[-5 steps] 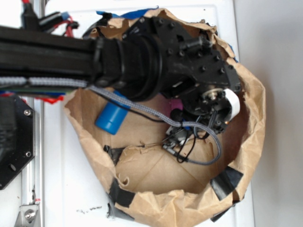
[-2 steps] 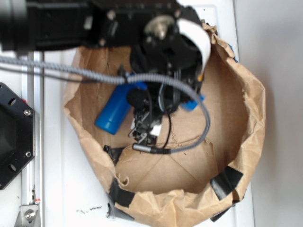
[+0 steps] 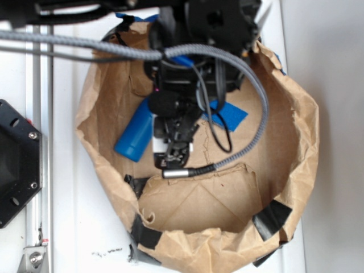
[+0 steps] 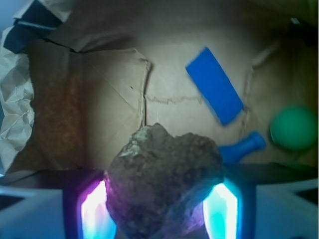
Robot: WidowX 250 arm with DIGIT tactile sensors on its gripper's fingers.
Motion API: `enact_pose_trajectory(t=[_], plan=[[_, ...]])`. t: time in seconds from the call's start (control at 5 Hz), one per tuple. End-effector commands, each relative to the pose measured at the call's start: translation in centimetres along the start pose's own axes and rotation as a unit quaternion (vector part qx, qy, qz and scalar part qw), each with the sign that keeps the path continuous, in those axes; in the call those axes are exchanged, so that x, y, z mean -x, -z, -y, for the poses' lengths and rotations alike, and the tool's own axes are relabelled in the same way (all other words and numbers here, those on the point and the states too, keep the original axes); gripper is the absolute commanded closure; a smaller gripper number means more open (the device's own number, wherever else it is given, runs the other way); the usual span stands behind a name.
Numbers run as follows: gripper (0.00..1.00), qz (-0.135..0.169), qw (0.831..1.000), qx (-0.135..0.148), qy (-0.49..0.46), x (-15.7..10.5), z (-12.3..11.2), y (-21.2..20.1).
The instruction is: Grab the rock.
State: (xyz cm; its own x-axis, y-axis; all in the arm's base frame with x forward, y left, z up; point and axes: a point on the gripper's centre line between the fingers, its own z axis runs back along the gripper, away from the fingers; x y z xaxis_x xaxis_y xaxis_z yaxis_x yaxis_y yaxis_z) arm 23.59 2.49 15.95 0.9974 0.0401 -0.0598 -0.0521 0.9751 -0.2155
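Paper lines our whole workspace: a crumpled brown paper bag, rolled down into a shallow basin, sits on a white table, its torn rim patched with black tape. A metal rail runs along the table's left edge beside a black base plate. A blue block lies flat on the bag's floor.

From the exterior view we see the black arm reaching down into the bag, with a grey braided cable looping over it; the gripper hangs above the floor, just beside a blue cylinder. We cannot make out its fingertips from there.

From the wrist view we see the gripper with its two glowing fingers pressed against either side of the rock, which sits pinched between them, lumpy and dark brown. A green ball rests well apart at the right, near a blue peg.

We find no readable writing or labels anywhere.
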Motion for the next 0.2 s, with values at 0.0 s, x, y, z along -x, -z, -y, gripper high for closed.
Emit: enact_pose_trajectory(t=[0.0], plan=[[1.0,0.063,0.998,-0.021,0.005,-0.83,1.86,-2.0]])
